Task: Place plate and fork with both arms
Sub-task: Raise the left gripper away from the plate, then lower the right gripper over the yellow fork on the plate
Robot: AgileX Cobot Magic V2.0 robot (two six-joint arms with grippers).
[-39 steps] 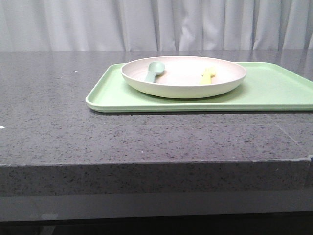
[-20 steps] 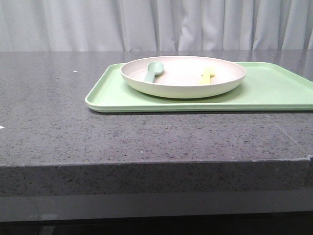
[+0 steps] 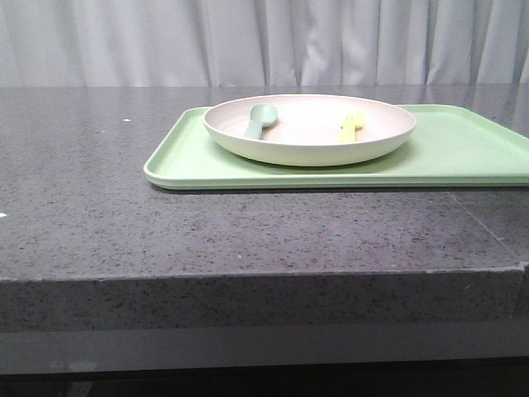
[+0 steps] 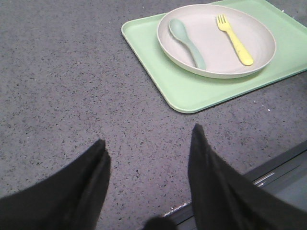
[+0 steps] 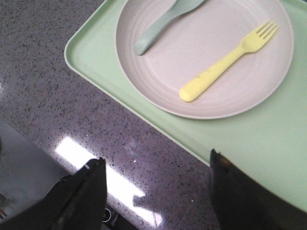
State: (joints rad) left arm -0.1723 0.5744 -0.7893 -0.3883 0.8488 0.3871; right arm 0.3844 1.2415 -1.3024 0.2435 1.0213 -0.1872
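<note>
fork (image 5: pixel 229 62) on plate (image 5: pixel 201 103) | front: no arms | wrists: both pincers agape, empty

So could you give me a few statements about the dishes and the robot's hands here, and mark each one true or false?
1. The plate sits on the green tray. True.
2. The fork lies on the tray beside the plate. False: it lies in the plate.
3. A spoon shares the plate with the fork. True.
4. The left hand holds the fork. False: it is open and empty, over bare counter.
5. The right hand is open. True.
</note>
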